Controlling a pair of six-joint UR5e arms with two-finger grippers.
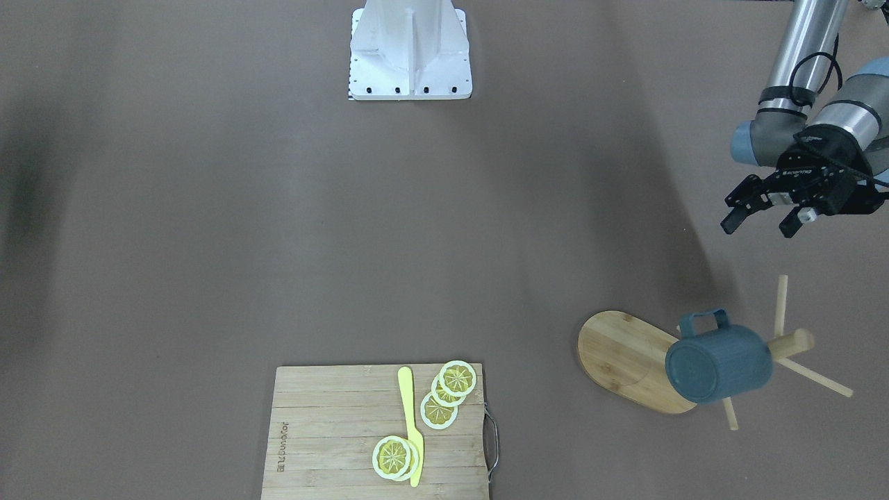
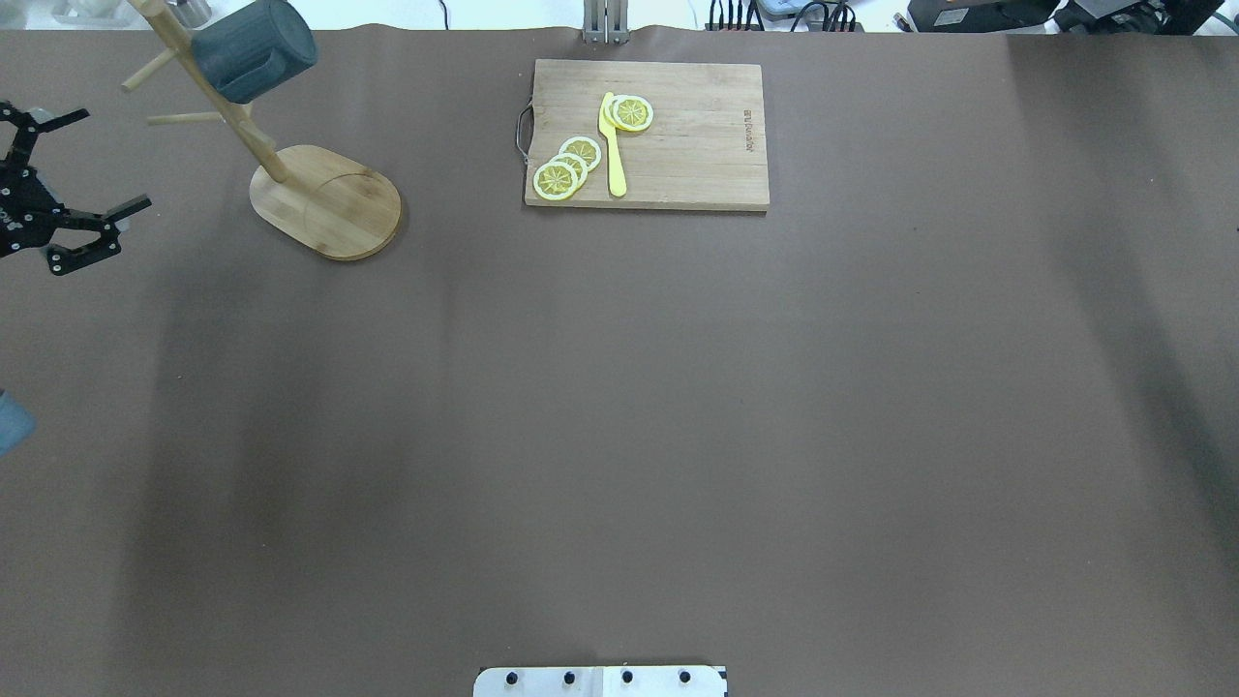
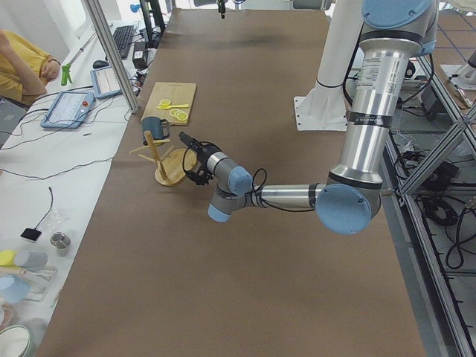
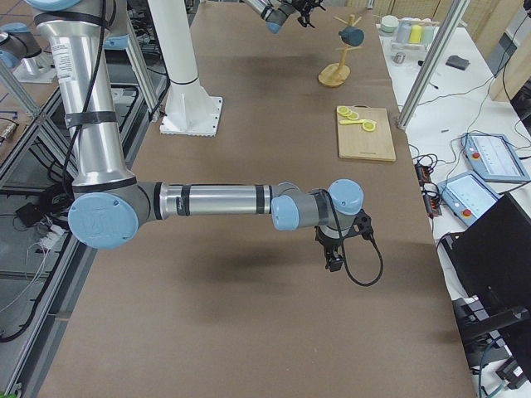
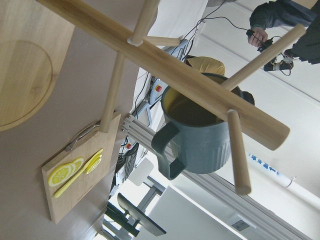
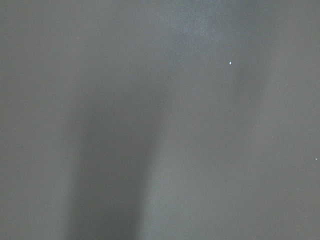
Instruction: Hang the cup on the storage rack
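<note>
Overhead exterior shows the cup (image 2: 254, 48) up on the storage rack (image 2: 324, 198) at the table's (image 2: 619, 436) far left corner. Its flat bottom is turned outward and its mouth faces the post. The left gripper (image 2: 114, 158) hangs near the rack, apart from it, with its jaws spread wide and nothing between them.

The left wrist-mounted view gives what the overhead hides. The cup's yellow-green inside sits against the thick post, and the handle (image 5: 167, 152) hangs to one side with background showing through its loop. Which peg carries the cup is hidden behind the post.

The exterior front-facing view shows the same loop unthreaded and the rack's oval base flat on the table. It also shows the cutting board (image 1: 333, 430) well apart from the rack, with the lemon slices (image 1: 439, 410) and a yellow knife (image 1: 411, 423) on it.

Only the exterior right view shows the right gripper (image 4: 334, 259), low over the table on the near arm, far from the rack. Whether it is spread or closed cannot be told. Its own wrist camera shows only bare brown surface.
</note>
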